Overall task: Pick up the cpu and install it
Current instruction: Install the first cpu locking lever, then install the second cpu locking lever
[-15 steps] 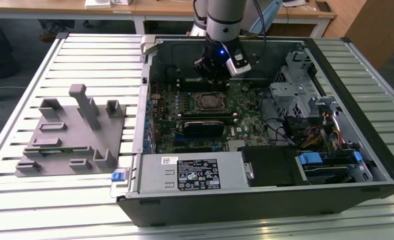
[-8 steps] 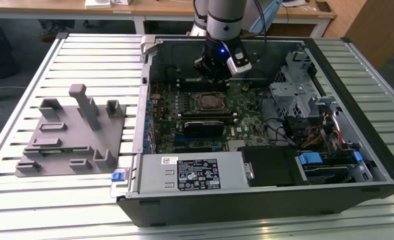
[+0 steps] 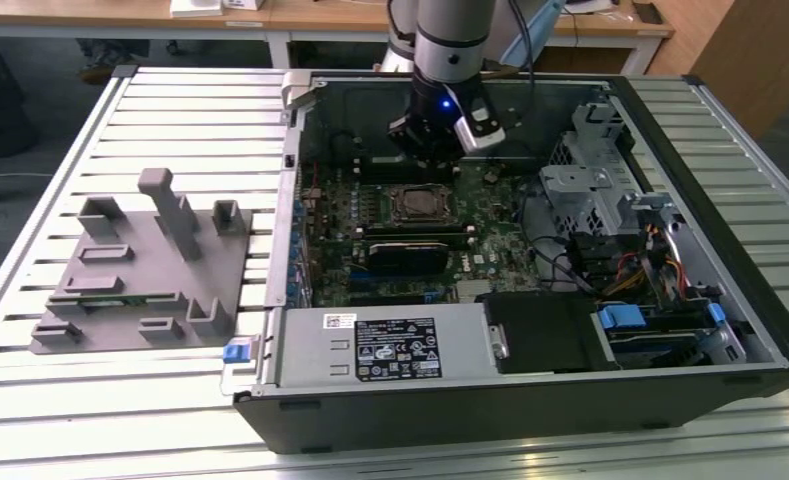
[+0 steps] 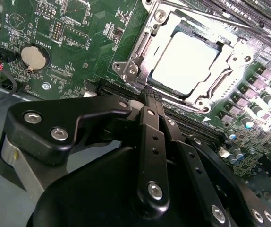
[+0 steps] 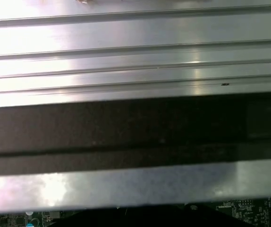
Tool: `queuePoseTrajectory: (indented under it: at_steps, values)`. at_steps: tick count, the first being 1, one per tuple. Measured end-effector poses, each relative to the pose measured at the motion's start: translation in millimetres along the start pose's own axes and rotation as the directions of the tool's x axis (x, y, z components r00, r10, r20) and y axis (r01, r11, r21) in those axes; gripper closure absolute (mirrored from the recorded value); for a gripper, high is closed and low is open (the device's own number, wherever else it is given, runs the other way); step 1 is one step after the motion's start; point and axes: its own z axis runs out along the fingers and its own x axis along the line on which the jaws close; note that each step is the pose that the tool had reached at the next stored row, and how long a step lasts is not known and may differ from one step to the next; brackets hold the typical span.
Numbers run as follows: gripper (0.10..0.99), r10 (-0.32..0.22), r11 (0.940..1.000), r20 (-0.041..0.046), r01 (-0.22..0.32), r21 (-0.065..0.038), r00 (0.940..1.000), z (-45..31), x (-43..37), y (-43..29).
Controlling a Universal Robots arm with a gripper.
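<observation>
Exterior view: an open desktop computer case lies on its side on a slatted metal table, motherboard facing upward. The robot arm reaches down into the case, its gripper hanging just above the CPU socket. On the exterior view's left, right beside the case, a grey plastic fixture rests on the slats.

Second wrist view: the cpu — a flat square chip with a pale silvery top — sits inside the socket's metal frame. The gripper is above the board just beside the socket; its black fingers are pressed together at the tip with no gap and nothing between them (the linkage bars and screws fill the foreground). A round coin cell battery is seated on the motherboard, away from the socket. Long black memory slots run alongside the socket frame — between it and the fingers.

First wrist view: bright aluminium slats lie beyond a dark edge of the case, with a thin strip of green circuit board showing below it.
</observation>
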Motion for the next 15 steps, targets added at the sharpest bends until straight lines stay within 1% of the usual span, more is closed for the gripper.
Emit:
queuePoseTrajectory:
  at_steps: [15]
  values:
    - [0.98, 0.0, 1.0, -0.0001, 0.0, 0.0, 1.0, -0.3, -2.2, -5.1]
